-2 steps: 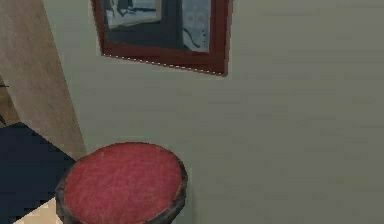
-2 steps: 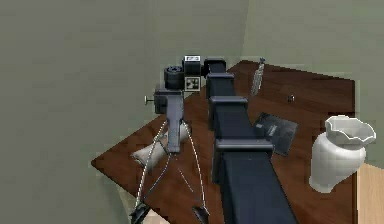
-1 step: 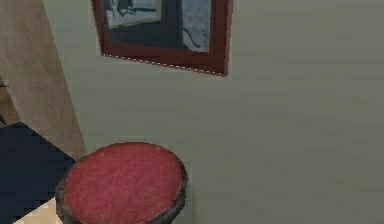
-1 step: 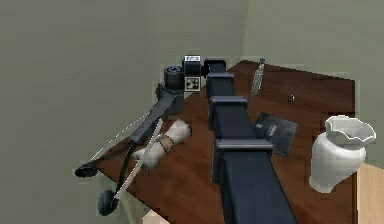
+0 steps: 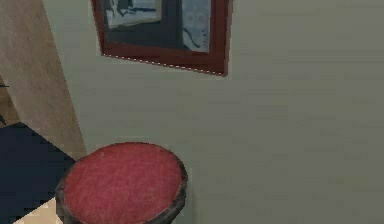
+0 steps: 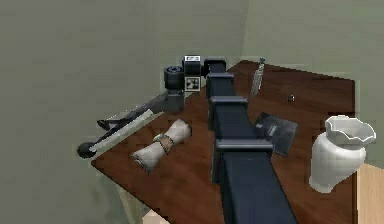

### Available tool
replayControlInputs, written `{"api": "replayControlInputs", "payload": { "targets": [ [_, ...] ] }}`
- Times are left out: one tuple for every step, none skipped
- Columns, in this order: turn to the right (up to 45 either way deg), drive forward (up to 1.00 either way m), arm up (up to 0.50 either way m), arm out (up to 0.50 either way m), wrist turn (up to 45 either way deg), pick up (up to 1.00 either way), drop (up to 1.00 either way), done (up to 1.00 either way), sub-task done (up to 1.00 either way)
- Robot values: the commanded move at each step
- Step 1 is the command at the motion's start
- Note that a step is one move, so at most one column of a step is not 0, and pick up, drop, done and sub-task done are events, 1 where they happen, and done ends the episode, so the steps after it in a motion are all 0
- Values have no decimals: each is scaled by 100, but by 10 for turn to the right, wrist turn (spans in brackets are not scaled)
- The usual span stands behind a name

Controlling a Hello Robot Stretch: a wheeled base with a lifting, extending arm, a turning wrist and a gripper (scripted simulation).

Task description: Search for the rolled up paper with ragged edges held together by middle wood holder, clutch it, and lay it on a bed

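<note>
Rolled paper [image 6: 165, 143]: cream, ragged ends, wood band mid-roll, on table [image 6: 320, 95]; fingers do not hold it.

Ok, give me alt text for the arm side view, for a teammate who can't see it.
A rolled paper scroll lies on a dark wooden table, just left of the robot's arm, whose end effector reaches toward the table's left edge. A white vase stands at the table's right end.
</note>
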Motion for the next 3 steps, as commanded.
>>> {"api": "replayControlInputs", "payload": {
  "targets": [
    [0,0,0,0,450,0,0,0,0],
    [0,0,-28,0,0,0,0,0,0],
    [0,0,0,0,0,100,0,0,0]
  ]
}}
